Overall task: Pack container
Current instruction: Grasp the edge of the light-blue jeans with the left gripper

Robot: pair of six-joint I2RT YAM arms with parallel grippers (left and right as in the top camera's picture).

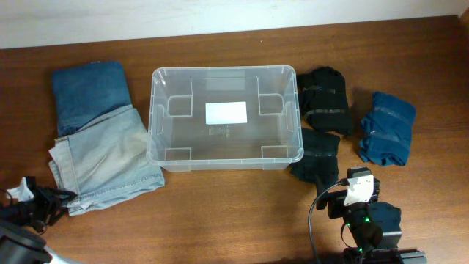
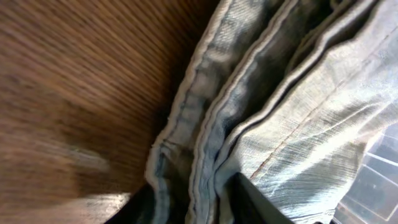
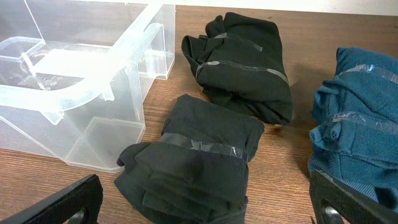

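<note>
The container (image 1: pixel 223 160) sat near the middle of the wood-grained tabletop (image 1: pixel 220 220), a clear plastic rectangle with a rounded rim, squared ribs moulded into its inner corners and a white label (image 1: pixel 226 112) on its floor; nothing lay inside it. To its left we saw folded dark blue jeans (image 1: pixel 89 89), and overlapping their lower edge a paler, washed-out pair of light jeans (image 1: pixel 106 158) with thick stitched hems. To its right lay two black cloth bundles, the farther black bundle (image 1: pixel 325 99) just beside the container's corner and the nearer black bundle (image 1: pixel 316 154) touching its front corner, each banded with strips of clear tape. A teal bundle (image 1: pixel 387 128), knitted in look and taped the same way, lay further right, apart from the black ones. The left hand (image 2: pixel 199 202) was down at the lower corner of the light jeans, its dark fingers (image 2: pixel 258 202) standing either side of the layered hem; we could not tell whether they were pinching the denim or only straddling it. The right hand (image 3: pixel 205 210) hung low over the tabletop facing the nearer black bundle, its fingers (image 3: pixel 62 202) spread wide at the edges of the wrist view and holding nothing, with the container's corner to its left and the teal bundle to its right
</note>
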